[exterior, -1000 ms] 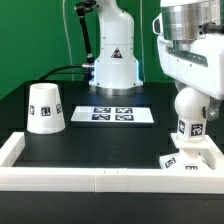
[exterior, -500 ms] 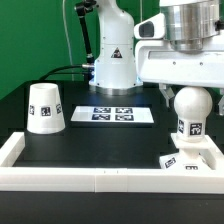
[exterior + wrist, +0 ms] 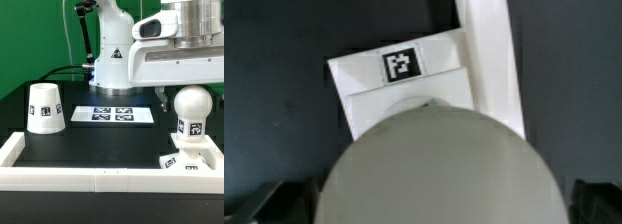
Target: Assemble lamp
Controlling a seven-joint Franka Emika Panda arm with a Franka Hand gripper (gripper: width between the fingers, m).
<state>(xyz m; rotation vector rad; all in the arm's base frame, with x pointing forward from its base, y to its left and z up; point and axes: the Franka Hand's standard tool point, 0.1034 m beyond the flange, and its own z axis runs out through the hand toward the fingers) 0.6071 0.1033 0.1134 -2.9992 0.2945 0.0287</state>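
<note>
Standing at the front, just inside the white wall [image 3: 100, 178], the base [image 3: 192, 160] lies flat at the exterior view's right. The bulb [image 3: 190, 106] is upright on it, stem down, long axis vertical. The gripper [image 3: 429, 202] hangs straight above the bulb. In the wrist view the bulb's round top fills the middle, and the dark fingers [image 3: 272, 200] show on either side of it, spread wide and gripping nothing. Whether the tips are level with the crown or clear above it I cannot tell, and the stem's seat in the base is hidden.

Farther back, mid-table, lies the marker board [image 3: 118, 114]. The shade [image 3: 45, 107] stands well apart at the exterior view's left, upright with its narrow end up and its axis vertical.

If the bulb is home, I judge the shade comes next. It lies sideways from the gripper, toward the exterior view's left and a little farther back. It offers its tapered wall to a grasp from above.
</note>
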